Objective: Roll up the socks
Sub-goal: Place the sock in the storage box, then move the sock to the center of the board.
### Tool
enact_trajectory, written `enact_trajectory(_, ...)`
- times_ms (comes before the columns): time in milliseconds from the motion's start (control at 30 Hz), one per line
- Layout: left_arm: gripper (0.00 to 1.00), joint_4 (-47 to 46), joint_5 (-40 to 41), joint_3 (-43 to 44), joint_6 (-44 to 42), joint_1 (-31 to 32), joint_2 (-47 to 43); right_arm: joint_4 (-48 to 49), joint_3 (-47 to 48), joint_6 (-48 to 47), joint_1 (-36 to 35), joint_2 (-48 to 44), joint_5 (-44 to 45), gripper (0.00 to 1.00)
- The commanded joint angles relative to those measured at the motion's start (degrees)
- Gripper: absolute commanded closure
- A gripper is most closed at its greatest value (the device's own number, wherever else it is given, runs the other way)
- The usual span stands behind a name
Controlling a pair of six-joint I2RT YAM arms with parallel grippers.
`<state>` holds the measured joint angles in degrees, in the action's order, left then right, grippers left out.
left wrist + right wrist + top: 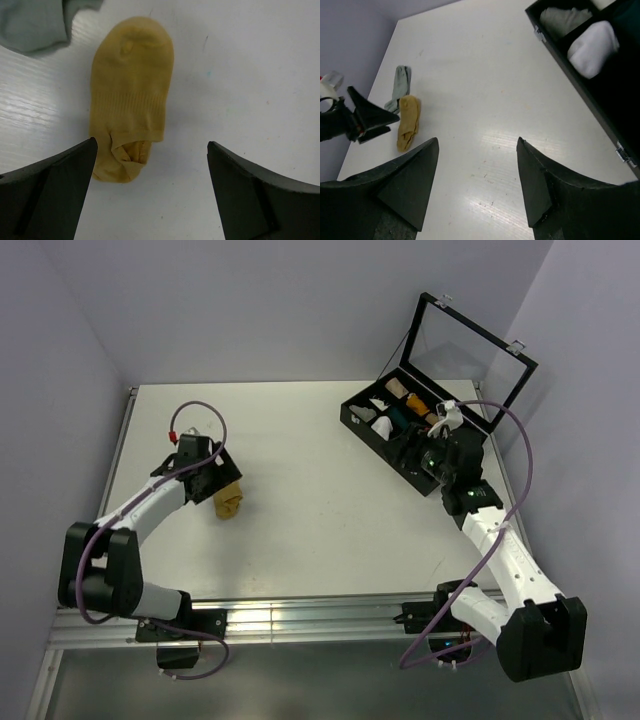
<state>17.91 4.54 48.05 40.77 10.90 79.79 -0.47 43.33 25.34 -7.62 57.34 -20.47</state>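
**Yellow sock** [131,90] lies flat and unrolled on the left part of the table [320,500]. Its long axis runs roughly near-to-far with a slight tilt. In the left wrist view the open cuff end lies closest to the camera and the toe points away. The grey sock [32,22], also flat, lies just beside the toe end; whether the two touch cannot be settled. The white sock lies in a compartment of the open case. The left gripper [151,147] hovers over the cuff end, its fingers [55,195] spread wide with nothing between them. The cuff sits between the fingertips, closer to the finger at the left of that view, so the sock's axis runs across the closing line and not along it. In the top view the sock shows just right of the gripper and nearer than it. The right gripper [477,142], likewise spread and empty, stands well apart at the right, beside the open case [370,440], facing back across the table. Judgement: the left arm is by far the nearer. The coming move likely calls for a small sideways correction to centre the cuff, then a descent. A pinch at this end would let the sock be rolled toward the toe, away from the gripper. Risk: an off-centre closure may catch only one edge of the fabric.
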Motion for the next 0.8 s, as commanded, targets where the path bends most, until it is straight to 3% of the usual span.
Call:
enact_trajectory(0, 0.04, -2.09, -5.49, 2.31, 4.75, -0.17, 3.43, 6.27, -1.58, 1.73, 0.15, -1.36, -5.02, 0.29)
enact_trajectory(233, 0.04, -5.52, -7.79, 1.60, 10.20, 3.42, 10.55, 5.66, -3.16, 0.67, 0.15, -2.23, -4.40, 0.29)
enact_trajectory(500, 0.04, -9.56, -9.37, 5.63, 20.57, 16.25, 18.82, 4.07, -3.08, -0.56, 0.15, -2.06, -4.05, 0.30)
enact_trajectory(767, 0.04, -2.02, -1.58, 14.96, 17.86, 26.71, 17.34, 2.49, -2.64, -3.10, 0.06, -1.88, -4.31, 0.30)
